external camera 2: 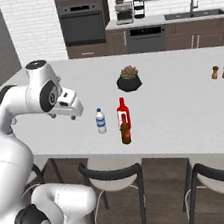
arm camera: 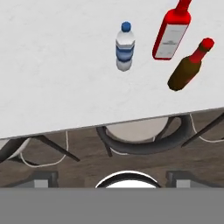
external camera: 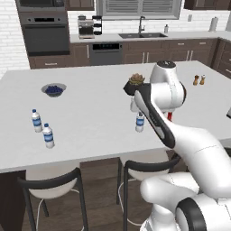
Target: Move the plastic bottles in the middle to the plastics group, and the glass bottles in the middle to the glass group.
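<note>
Currently, middle water bottle (external camera 2: 100,120): upright on the white tabletop (external camera 2: 183,104), centre-left of the right base frame, near the front edge; upper middle of the hand frame, cap up.
Red bottle (external camera 2: 123,112): just right of the water bottle, upright, white label facing forward; top right of the hand frame, its cap cut by the edge.
Dark brown bottle (external camera 2: 125,129): directly in front of the red bottle in the right base frame, closest to the tabletop's edge; whether the two touch cannot be told.
Plastics group (external camera: 42,128): two alike water bottles standing near each other at centre-left of the left base frame, well apart from the middle bottles.
Salt and pepper shakers: side by side at the right of the right base frame, far across the tabletop.
Hand (external camera 2: 65,108): hanging left of the three middle bottles, above the front edge, grasping nothing; jaws spread wide.
Potted plant (external camera 2: 128,79): dark pot behind the middle bottles.
Bowl (external camera: 53,89): grey, with blue contents, upper left of the left base frame.
Stools (external camera 2: 114,184): dark-backed, below the tabletop's front edge.
</note>
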Robot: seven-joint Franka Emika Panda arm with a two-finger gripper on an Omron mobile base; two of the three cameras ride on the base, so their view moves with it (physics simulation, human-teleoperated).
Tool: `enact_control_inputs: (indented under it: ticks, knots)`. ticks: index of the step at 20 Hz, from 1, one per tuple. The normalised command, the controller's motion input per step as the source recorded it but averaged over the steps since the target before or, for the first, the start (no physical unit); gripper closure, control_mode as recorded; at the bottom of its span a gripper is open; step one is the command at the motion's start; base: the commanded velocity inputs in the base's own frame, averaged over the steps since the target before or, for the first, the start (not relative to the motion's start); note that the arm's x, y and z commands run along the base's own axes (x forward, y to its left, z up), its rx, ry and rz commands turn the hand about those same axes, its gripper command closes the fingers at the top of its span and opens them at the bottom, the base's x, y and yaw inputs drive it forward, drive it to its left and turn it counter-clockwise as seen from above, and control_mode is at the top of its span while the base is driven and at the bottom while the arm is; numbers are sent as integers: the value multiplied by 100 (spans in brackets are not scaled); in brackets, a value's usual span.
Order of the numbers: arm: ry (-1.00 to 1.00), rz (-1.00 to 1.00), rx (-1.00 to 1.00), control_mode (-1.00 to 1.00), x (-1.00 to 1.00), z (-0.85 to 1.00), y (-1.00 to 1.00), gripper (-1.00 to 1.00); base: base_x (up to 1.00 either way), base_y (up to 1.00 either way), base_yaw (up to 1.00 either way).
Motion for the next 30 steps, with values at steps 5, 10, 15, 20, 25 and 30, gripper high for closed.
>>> enact_control_inputs:
  ticks: [5,10,15,20,25,30]
  knots:
    - [6,0,-4,-100,25,-10,-12,-100,0,0,0]
    - [0,11,0,-100,45,-18,-56,-100,0,0,0]
    - [-1,8,-2,-100,51,0,-11,-100,0,0,0]
    - [-2,7,1,-100,83,-5,-1,-100,0,0,0]
    - [-1,4,0,-100,73,-8,2,-100,0,0,0]
    - [0,2,0,-100,32,-4,0,-100,0,0,0]
